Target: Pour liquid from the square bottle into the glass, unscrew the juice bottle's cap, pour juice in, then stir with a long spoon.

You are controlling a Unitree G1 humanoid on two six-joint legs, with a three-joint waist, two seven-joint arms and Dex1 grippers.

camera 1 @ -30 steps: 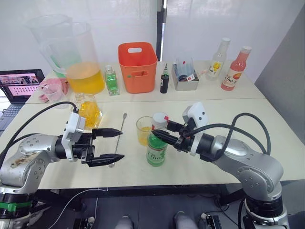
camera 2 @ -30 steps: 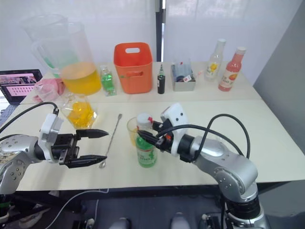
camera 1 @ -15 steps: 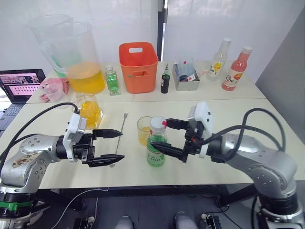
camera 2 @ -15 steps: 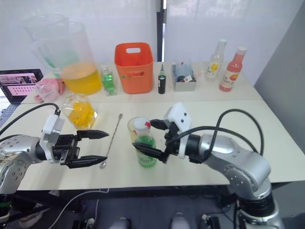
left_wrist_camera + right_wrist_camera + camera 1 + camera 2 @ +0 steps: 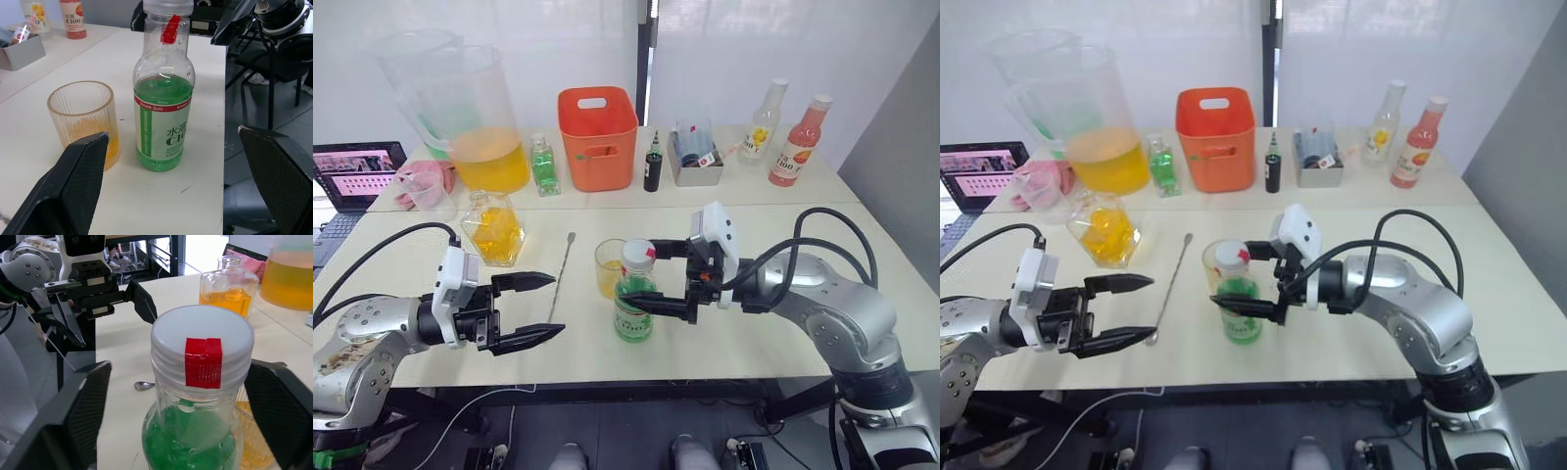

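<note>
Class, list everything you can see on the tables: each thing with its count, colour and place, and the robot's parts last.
Ribbed clear glass: 1, orange liquid, front table.
Green juice bottle: 1, white cap, beside glass.
Long silver spoon: 1, left of glass.
Square bottle: 1, orange liquid, front left.
Pitchers: 2, clear, back left.
Orange bin: 1, back centre.
Pink bottle: 1, back right.
Left gripper: open.
Right gripper: open around juice bottle.
</note>
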